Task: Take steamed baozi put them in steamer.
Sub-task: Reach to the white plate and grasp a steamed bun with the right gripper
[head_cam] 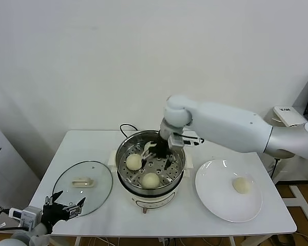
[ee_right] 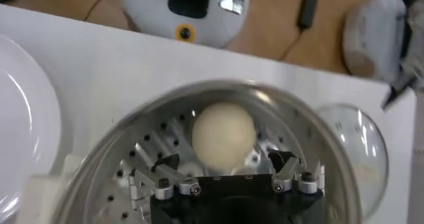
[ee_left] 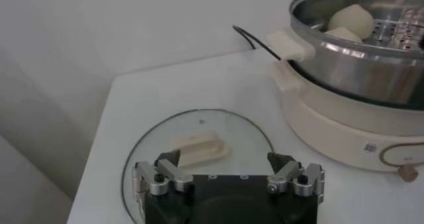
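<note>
The right gripper [head_cam: 160, 154] is down inside the steamer [head_cam: 124, 154], over the back of its perforated tray; its fingers [ee_right: 156, 182] stand wide apart with nothing between them; in the right wrist view a bun [ee_right: 224, 132] lies on the tray just ahead of the spread fingers, free of them. From the head view two buns show clearly in the pot: one [head_cam: 134, 161] at the robot's left of the tray, one [head_cam: 150, 180] toward the front; a pale shape beside the gripper is partly hidden by the fingers and I cannot tell what it is. A fourth bun [head_cam: 241, 185] sits alone on the white plate [head_cam: 215, 200] to the right of the steamer, well apart from the pot. The steamer stands mid-table [head_cam: 190, 225] on its white base, black cord [head_cam: 127, 127] trailing off behind. To its left the glass lid [head_cam: 100, 192] lies flat with its cream handle [head_cam: 81, 182] up. The left gripper [head_cam: 66, 209] hangs low at the near left edge of the table, just over the rim of the lid, fingers [ee_left: 162, 173] spread and empty.
</note>
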